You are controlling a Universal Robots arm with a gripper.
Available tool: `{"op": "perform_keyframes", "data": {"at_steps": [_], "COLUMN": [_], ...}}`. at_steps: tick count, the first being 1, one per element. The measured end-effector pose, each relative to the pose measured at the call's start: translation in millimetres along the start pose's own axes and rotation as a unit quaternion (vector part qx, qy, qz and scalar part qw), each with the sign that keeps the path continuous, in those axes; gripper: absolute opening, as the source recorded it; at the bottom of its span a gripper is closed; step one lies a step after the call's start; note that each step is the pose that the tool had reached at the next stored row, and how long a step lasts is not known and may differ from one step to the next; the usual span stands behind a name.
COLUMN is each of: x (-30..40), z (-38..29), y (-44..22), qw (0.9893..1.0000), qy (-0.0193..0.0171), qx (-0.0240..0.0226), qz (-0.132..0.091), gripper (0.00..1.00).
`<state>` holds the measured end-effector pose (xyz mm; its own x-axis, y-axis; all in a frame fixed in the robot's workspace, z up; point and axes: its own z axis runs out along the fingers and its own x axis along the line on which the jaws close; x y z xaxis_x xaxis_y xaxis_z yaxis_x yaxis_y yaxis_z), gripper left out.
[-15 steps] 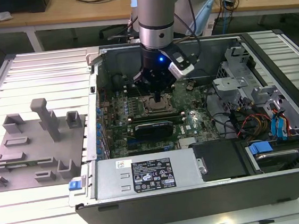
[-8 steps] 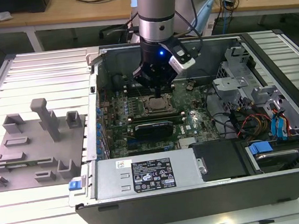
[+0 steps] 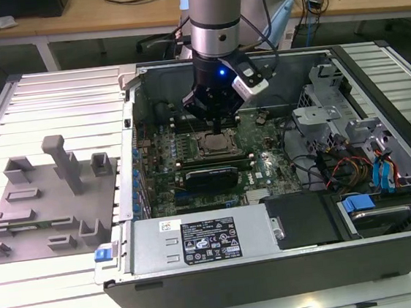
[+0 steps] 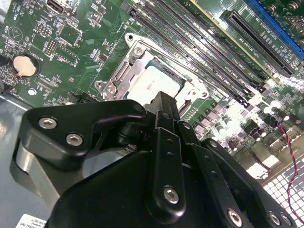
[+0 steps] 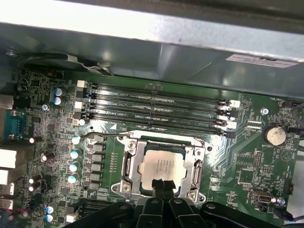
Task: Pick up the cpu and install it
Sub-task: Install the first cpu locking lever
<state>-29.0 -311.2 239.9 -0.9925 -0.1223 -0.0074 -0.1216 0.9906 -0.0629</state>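
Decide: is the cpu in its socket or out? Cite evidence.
In: the cpu lies flat within the socket frame in both wrist views.

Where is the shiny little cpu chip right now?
The cpu lies in the metal socket frame on the green motherboard, beside the long memory slots; in the exterior view it is mid-case, under the arm.

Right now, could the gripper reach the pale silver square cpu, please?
Probably yes: the gripper hangs just above the pale silver square cpu, exposed in its metal socket frame, nothing between.
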Motion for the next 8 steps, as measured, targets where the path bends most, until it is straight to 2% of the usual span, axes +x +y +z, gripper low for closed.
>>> {"op": "perform_keyframes", "data": {"at_steps": [5, 8], "x": [0.0, 0.0], "z": [-0.3, -4.1], "y": [0.0, -0.3], "qw": [1.0000, 1.0000], "qy": [0.0000, 0.0000], "qx": [0.0000, 0.0001], "qz": [0.000, 0.000], "gripper": [0.11, 0.11]}}
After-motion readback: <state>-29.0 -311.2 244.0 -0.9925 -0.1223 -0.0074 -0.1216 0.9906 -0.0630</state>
